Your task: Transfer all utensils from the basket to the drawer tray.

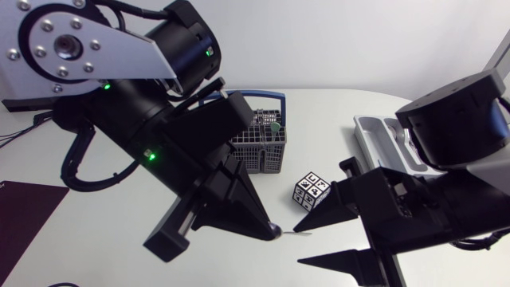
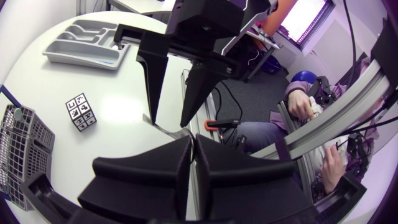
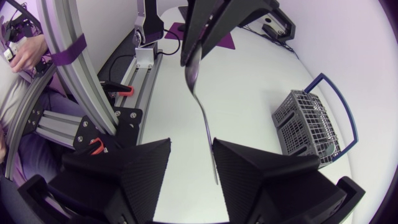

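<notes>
A metal spoon [image 1: 292, 232] hangs above the table in front of the grey wire basket [image 1: 259, 142]. My left gripper [image 1: 273, 231] is shut on the spoon's bowl end, as the right wrist view shows [image 3: 193, 70]. The spoon's handle [image 3: 208, 134] runs down between the fingers of my right gripper [image 3: 191, 144], close to one finger and clear of the other, so that gripper is open. In the left wrist view the right gripper [image 2: 169, 121] stands just ahead of my shut left gripper [image 2: 193, 144]. The grey drawer tray [image 1: 374, 131] lies at the right.
A small cube with black-and-white markers [image 1: 311, 190] stands on the table between the basket and the tray. No utensil handles stick up from the basket. A dark purple mat [image 1: 24, 211] lies at the left front edge.
</notes>
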Controlling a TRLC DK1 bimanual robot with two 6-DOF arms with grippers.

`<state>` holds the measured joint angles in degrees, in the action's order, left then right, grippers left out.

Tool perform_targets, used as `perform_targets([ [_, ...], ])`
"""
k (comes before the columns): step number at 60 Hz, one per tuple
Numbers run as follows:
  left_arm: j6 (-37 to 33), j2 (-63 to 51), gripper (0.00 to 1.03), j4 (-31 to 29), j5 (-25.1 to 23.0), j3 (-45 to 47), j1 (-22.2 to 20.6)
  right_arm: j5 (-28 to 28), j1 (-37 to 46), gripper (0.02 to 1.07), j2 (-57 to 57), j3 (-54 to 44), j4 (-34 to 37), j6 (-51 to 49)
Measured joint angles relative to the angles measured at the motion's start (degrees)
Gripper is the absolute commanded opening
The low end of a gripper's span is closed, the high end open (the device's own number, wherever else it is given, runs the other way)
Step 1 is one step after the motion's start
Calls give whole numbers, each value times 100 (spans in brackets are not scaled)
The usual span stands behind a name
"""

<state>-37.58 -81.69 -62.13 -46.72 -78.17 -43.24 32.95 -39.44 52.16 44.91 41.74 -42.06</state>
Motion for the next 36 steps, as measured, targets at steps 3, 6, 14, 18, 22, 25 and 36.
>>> perform_targets([
  [3, 0, 0, 4, -15, -39, 0, -24, -2, -17, 25, -7, -17, -4, 0],
  [6, 0, 0, 4, -42, -70, 0, -35, -2, -22, 20, -9, -31, -24, 0],
  [14, 0, 0, 4, -63, -109, 0, -46, -15, -22, 11, -11, -39, -118, 2],
  [18, 0, 0, 4, -85, -131, 0, -46, -20, -22, 8, -9, -42, -144, 2],
  [22, 0, 0, 4, -92, -146, 0, -46, -22, -22, 8, -9, -42, -168, 4],
  [25, 0, 0, 4, -103, -153, 0, -46, -33, -22, 8, -9, -42, -168, 4],
  [36, 0, -11, 31, -98, -168, -28, -37, -13, -26, 7, -15, -66, -146, 2],
])
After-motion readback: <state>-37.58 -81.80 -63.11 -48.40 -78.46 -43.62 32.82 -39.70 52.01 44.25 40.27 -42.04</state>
